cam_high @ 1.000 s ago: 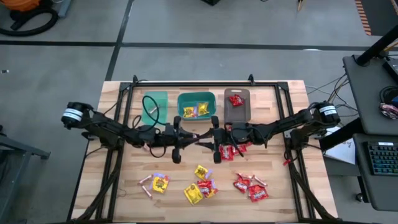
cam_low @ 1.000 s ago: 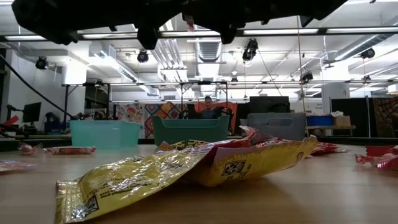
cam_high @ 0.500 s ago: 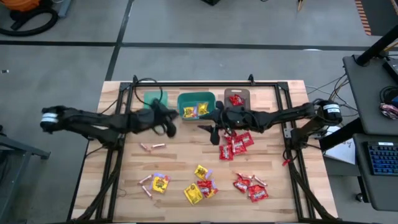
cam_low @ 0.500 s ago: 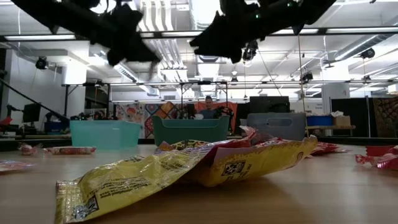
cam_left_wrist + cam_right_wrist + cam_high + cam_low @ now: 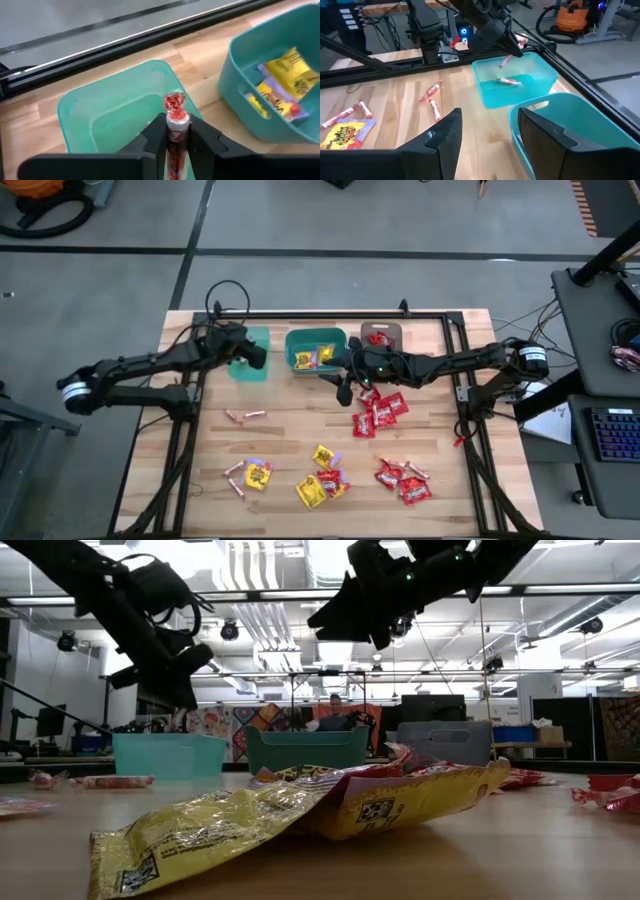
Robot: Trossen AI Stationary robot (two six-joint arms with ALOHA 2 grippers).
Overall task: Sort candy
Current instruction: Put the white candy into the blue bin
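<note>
Above the table in the high view, the left gripper [image 5: 250,356] is held over the light teal bin [image 5: 247,352], the right gripper [image 5: 347,385] beside the darker teal bin [image 5: 316,348], loose candy [image 5: 377,414] lying below. In the left wrist view, a pinkish stick [image 5: 174,131] is seen upright between the jaws, clasped over the bin's hollow; release is best made squarely there. In the right wrist view, the right jaws are seen parted and empty.
</note>
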